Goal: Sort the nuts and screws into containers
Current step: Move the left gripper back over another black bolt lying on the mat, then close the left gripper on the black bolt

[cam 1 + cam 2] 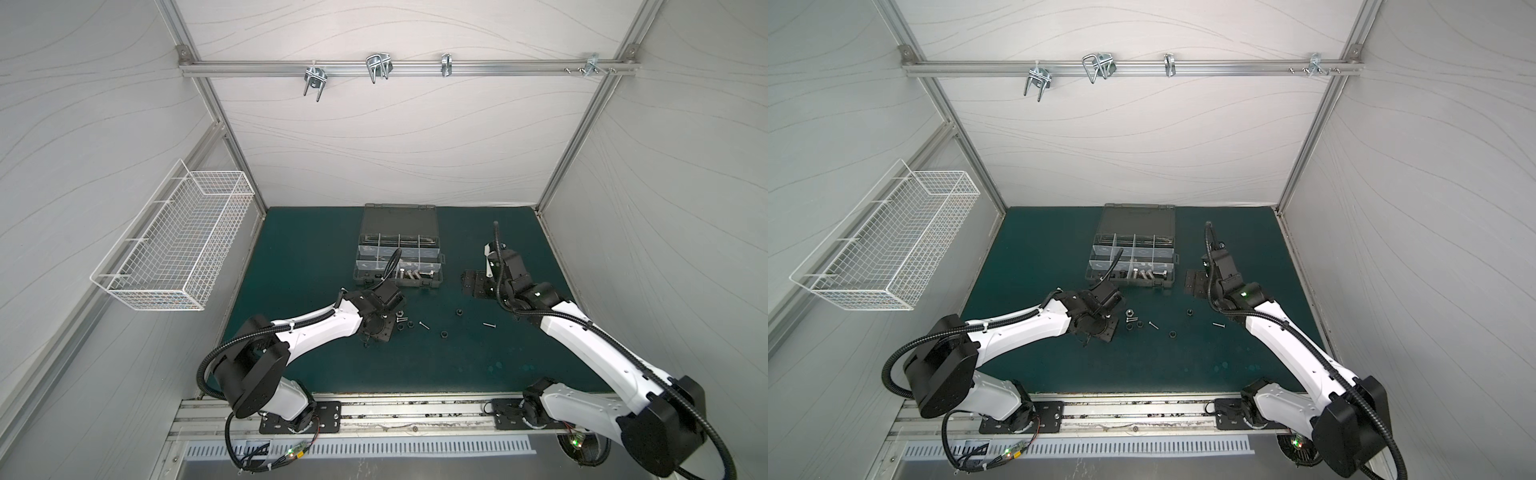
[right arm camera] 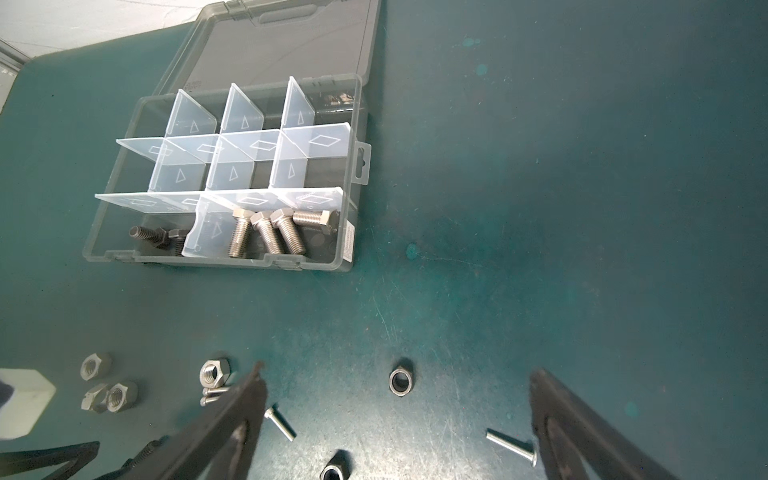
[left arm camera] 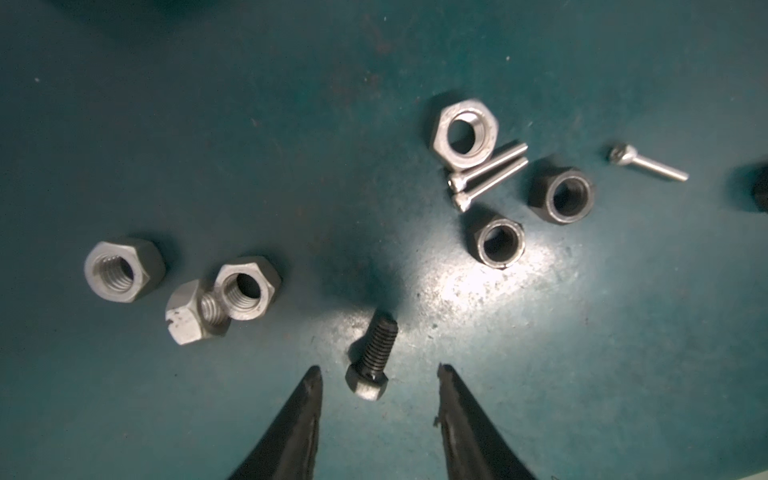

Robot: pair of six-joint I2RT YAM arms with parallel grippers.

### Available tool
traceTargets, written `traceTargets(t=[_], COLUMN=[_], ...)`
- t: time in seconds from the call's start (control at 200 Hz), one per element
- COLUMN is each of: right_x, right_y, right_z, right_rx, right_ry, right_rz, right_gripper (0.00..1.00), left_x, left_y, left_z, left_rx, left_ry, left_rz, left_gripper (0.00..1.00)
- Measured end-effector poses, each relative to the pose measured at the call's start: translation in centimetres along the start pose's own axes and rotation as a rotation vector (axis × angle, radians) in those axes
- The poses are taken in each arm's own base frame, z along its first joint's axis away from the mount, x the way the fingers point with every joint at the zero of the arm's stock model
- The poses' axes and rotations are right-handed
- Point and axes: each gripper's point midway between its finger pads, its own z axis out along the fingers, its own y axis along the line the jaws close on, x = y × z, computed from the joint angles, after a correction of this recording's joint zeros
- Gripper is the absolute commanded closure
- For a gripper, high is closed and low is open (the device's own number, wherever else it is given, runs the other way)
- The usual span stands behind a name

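You find the organizer case [image 1: 399, 220] at frame centre on the mat [image 1: 457, 365], with hex bolts [image 1: 411, 274] in its front-right compartment. Loose nuts [image 1: 444, 333] and screws [image 1: 424, 325] lie below it. The wire basket [image 1: 174, 237] hangs at left, and hooks [image 1: 378, 66] line the upper rail [image 1: 249, 68].

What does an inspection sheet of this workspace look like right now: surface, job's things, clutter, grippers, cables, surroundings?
Surface: green mat, scuffed.
Job's things: organizer case open; four silver bolts in one front compartment, black bolts in the next; silver nuts, black nuts, thin screws and a loose black bolt on the mat.
Clutter: nothing seen.
Grippers: left gripper open astride the loose black bolt; right gripper open, empty.
Cables: black conduits along both arms.
Surroundings: wire basket at the left; U-hooks on the rail.
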Motion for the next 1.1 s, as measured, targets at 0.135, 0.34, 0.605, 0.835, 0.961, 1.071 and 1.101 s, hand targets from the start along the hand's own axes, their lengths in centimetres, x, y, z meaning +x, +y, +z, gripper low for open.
traceTargets(t=[0.135, 0.34, 0.605, 0.835, 0.961, 1.071, 1.101], right_x=[0.1, 0.1, 0.2, 0.2, 0.2, 0.2, 0.2], right_y=[0.0, 0.0, 0.0, 0.0, -0.1, -0.1, -0.1], right_z=[0.1, 0.2, 0.2, 0.2, 0.3, 0.2, 0.3], right_rx=[0.001, 0.002, 0.004, 0.004, 0.005, 0.005, 0.005], right_ry=[0.003, 0.006, 0.008, 0.009, 0.010, 0.010, 0.010], right_rz=[0.000, -0.001, -0.002, -0.002, -0.003, -0.003, -0.003], right_gripper=[0.01, 0.01, 0.01, 0.01, 0.01, 0.01, 0.01], left_x=[0.1, 0.3, 0.9, 0.6, 1.0, 1.1, 1.1], left_y=[-0.2, -0.5, -0.1, 0.0, 0.1, 0.2, 0.2], left_z=[0.2, 0.8, 2.0, 2.5, 3.0, 3.2, 3.2], left_rx=[0.006, 0.010, -0.022, -0.041, -0.053, -0.058, -0.059], left_ry=[0.003, 0.022, 0.061, 0.067, 0.087, 0.092, 0.092], left_rz=[0.004, 0.008, 0.014, 0.014, 0.015, 0.015, 0.015], left_gripper=[0.53, 0.54, 0.58, 0.65, 0.65, 0.66, 0.67])
